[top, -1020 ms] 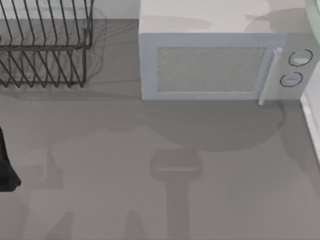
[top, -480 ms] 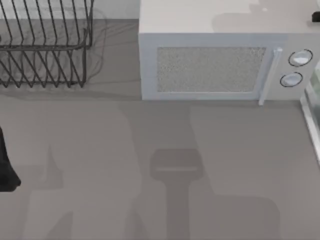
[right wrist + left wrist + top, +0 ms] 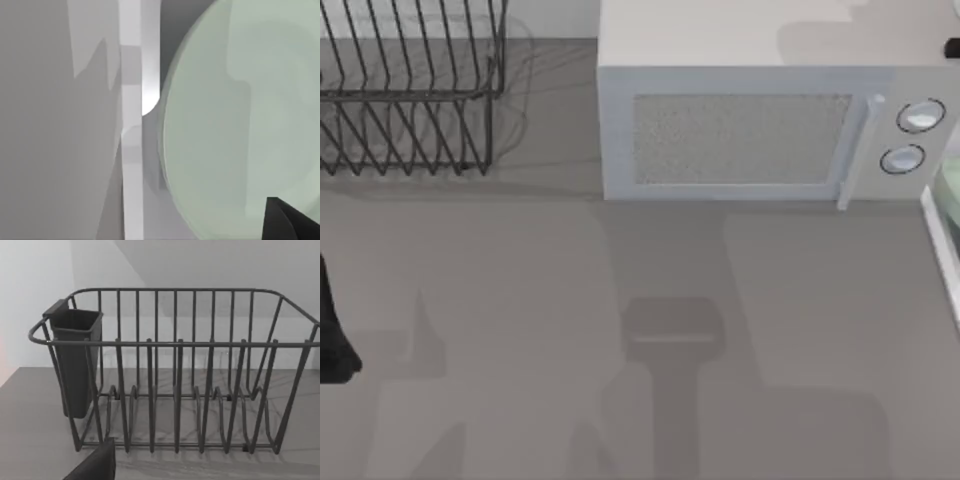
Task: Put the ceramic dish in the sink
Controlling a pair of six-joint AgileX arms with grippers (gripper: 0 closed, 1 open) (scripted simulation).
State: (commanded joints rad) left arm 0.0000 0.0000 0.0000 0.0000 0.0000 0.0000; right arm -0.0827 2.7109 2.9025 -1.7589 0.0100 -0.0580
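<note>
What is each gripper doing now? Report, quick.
Left gripper: parked facing the dish rack, state cannot be told.
Right gripper: at the ceramic dish beside the sink rim, state cannot be told.

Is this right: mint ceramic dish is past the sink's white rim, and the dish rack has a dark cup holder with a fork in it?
Not quite. The cup holder on the dish rack looks to hold no fork, going by the left wrist view. The rest holds: in the right wrist view the mint ceramic dish lies beyond the sink rim.

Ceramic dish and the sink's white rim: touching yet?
Cannot tell. In the right wrist view neither contact nor gap shows clearly between the ceramic dish and the sink rim.
</note>
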